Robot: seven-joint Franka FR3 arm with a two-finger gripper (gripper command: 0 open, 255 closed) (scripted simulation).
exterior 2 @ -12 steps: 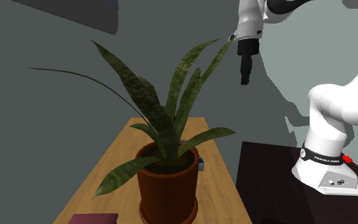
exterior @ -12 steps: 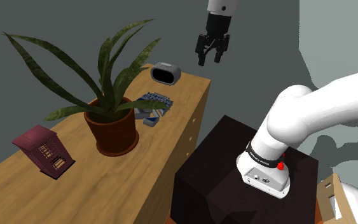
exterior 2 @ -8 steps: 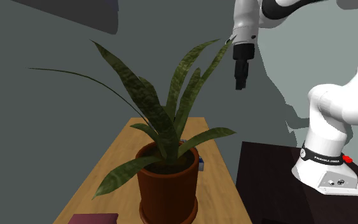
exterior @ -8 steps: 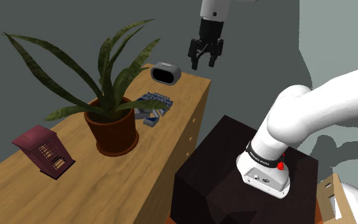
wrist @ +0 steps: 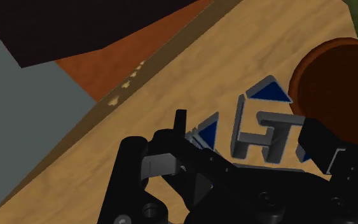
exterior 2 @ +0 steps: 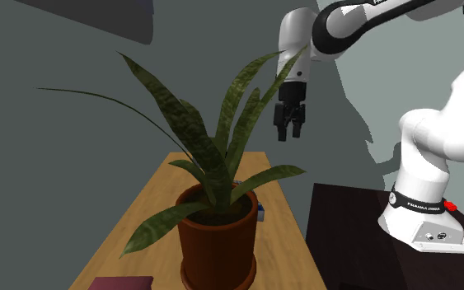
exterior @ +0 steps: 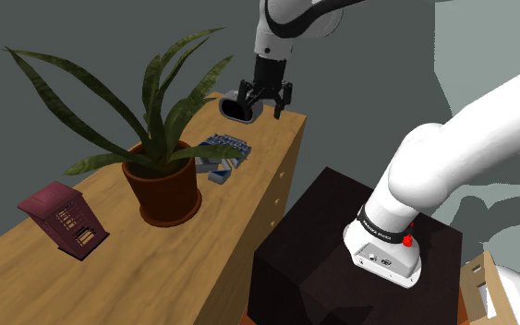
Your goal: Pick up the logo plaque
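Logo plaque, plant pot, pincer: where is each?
logo plaque (exterior: pixel 223 153), shoulder view, its blue-and-grey top.
plant pot (exterior: pixel 168 192), shoulder view, its brown side.
pincer (exterior 2: pixel 289 136), second exterior view, midway between its fingertips.

Long light-wood table (exterior: pixel 156 272), grain running lengthwise, set against a plain grey wall (exterior: pixel 73 32). Near mid-table stands a round reddish-brown pot (exterior: pixel 167 189) holding a plant with long, dark green, mottled, strap-like leaves (exterior: pixel 161 97) that arch well above the rim. Same pot (exterior 2: pixel 217 243) fills the foreground of the second exterior view, table (exterior 2: pixel 143 210) running away behind it. Small maroon house-shaped model (exterior: pixel 64 220) on the near stretch of the table, well apart from the pot, toward the shoulder view's left. Small grey rounded casing with a dark oval face (exterior: pixel 234 108) at the table's far end. Wrist view: pot rim (wrist: pixel 330 79), table edge (wrist: pixel 171 70), orange-brown floor (wrist: pixel 117 54) beyond it.
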